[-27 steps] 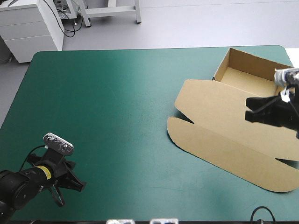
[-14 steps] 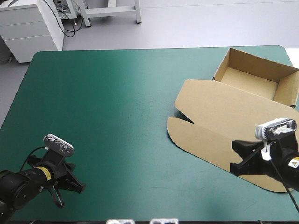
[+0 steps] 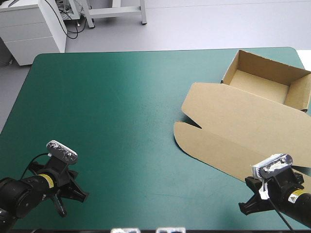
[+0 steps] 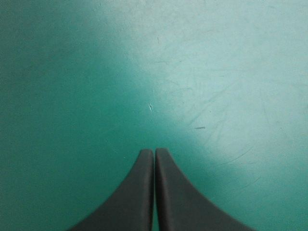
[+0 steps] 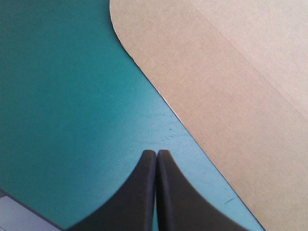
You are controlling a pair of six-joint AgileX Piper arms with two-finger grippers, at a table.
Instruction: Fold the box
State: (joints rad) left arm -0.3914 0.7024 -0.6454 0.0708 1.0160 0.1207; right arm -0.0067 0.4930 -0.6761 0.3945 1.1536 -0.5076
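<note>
You have the teal-green cover (image 3: 121, 107) with the brown box (image 3: 218, 111) on its right half: the open tray (image 3: 260, 82) sits at the far right corner and the lid (image 3: 233, 141) lies flat toward you. Your right gripper (image 5: 156, 153) is just beside the lid's rounded edge, its fingers pressed together and holding nothing. Your left gripper (image 4: 154, 151), at the near left corner and well apart from the box, is also closed and empty.

Bright, even light from above falls on the bench (image 3: 121, 97), leaving it paler toward the right and darker toward the left. Left wrist view: a glare patch fading into shade. Shadows are faint.
</note>
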